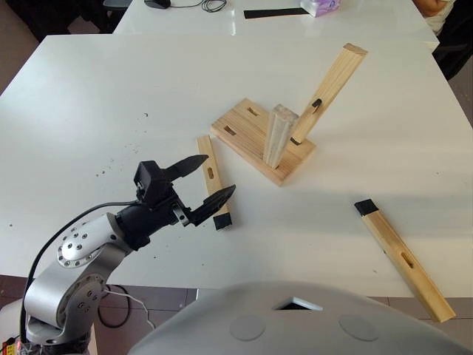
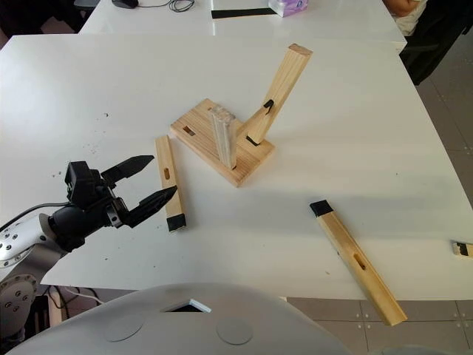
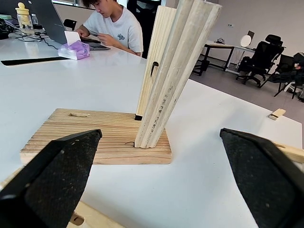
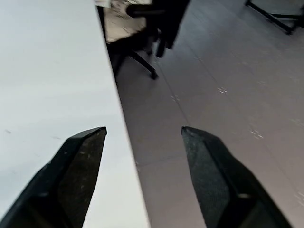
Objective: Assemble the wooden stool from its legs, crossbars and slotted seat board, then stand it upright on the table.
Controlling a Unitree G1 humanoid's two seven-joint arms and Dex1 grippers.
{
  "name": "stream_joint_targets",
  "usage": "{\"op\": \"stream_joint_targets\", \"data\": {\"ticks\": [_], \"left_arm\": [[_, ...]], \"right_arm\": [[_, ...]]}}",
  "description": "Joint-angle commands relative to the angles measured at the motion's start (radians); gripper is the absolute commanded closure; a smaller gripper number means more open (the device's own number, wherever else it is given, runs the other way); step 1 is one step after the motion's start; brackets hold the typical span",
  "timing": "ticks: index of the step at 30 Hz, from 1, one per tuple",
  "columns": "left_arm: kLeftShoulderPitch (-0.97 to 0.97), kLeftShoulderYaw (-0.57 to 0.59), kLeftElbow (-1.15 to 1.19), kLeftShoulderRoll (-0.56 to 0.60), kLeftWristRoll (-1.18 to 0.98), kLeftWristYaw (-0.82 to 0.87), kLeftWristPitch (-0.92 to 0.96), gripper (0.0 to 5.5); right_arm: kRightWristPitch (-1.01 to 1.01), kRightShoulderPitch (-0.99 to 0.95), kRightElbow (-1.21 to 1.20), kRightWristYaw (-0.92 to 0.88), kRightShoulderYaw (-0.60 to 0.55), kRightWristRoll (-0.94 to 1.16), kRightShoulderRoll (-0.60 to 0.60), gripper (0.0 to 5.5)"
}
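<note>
The slotted seat board [image 1: 247, 129] lies flat in the middle of the white table [image 1: 111, 96]. One leg [image 1: 278, 137] stands upright in it and a second leg [image 1: 329, 89] leans in it, tilted to the right. A loose leg [image 1: 211, 174] with a black end lies just left of the board. My left gripper [image 1: 219, 173] hovers open over that leg, its fingers [image 3: 52, 185] pointing at the board [image 3: 95, 137] and upright leg [image 3: 175, 71]. Another loose leg [image 1: 403, 259] lies at the front right. My right gripper [image 4: 143, 129] is open and holds nothing, over the table's edge [image 4: 111, 95].
A small wooden piece [image 2: 462, 249] lies at the table's far right edge. A second table behind holds a purple tissue pack [image 1: 320, 6] and a black strip [image 1: 275, 12]. Bare white table stretches left of and behind the board.
</note>
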Motion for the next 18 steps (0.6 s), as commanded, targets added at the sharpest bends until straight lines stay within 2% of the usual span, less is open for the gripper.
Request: {"op": "stream_joint_targets", "data": {"ticks": [1,6,18], "left_arm": [[0.020,-0.015,-0.021,-0.005,0.014,0.017,-0.013,0.88],[0.035,-0.031,-0.033,-0.009,0.019,0.029,-0.026,0.88],[0.052,-0.040,-0.046,0.000,0.017,0.031,-0.028,0.88]], "right_arm": [[-0.047,0.077,0.018,-0.054,0.029,-0.071,-0.036,2.57],[-0.079,0.086,0.018,-0.089,0.067,-0.140,-0.040,2.57],[-0.191,0.071,0.013,-0.047,0.208,-0.297,-0.014,2.57]]}}
